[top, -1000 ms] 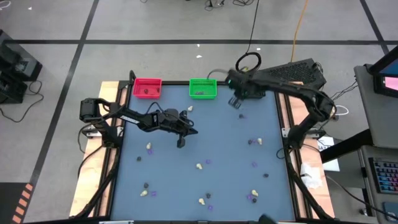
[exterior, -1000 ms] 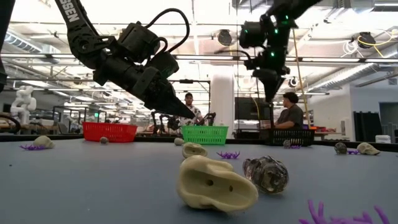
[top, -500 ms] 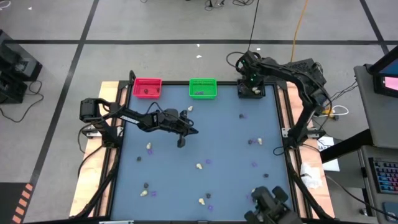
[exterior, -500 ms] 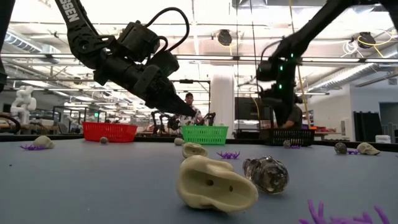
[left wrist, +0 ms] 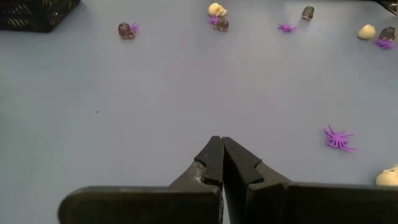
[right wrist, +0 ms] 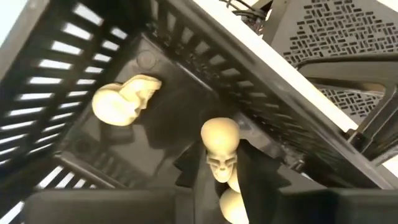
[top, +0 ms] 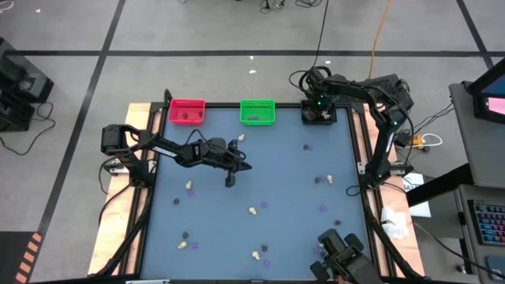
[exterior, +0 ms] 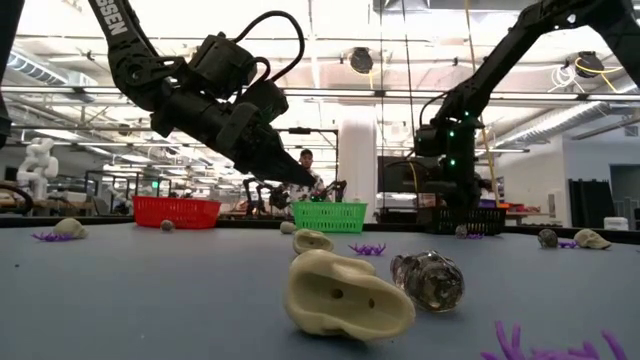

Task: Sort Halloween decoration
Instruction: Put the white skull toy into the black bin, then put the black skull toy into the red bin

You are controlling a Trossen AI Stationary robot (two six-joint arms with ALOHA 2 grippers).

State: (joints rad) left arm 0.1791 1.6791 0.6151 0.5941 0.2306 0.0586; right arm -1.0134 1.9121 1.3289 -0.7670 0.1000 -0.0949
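Small cream skulls [top: 252,211], dark lumps [top: 319,180] and purple spiders [top: 322,209] lie scattered on the blue table [top: 284,173]. My left gripper [top: 230,180] hangs shut above the table's left middle, its fingertips [left wrist: 222,146] holding nothing. My right gripper [top: 319,110] points down into the black bin [top: 309,117] at the far right corner, with a cream skull [right wrist: 219,146] between its fingers. A second cream skull [right wrist: 123,99] lies on the bin's floor. My right gripper has the cream skull pinched between its two fingers, which sit on the skull's lower sides [right wrist: 217,171]. The fingers come from above, pointing down into the black bin. The skull's rounded crown sticks out past the fingertips, clear of the bin's floor.
A red bin [top: 187,110] and a green bin [top: 257,111] stand along the far edge, each with a few bits inside. A large cream skull [exterior: 345,295] and a dark lump [exterior: 428,280] lie close to the low camera. A dark bulky shape [top: 343,256] overlaps the near right edge.
My right gripper has swung from beside the green bin toward the table's far right corner and come down over the black bin, tipping steeper as it went. A dark shape has come into the high view at the near right edge.
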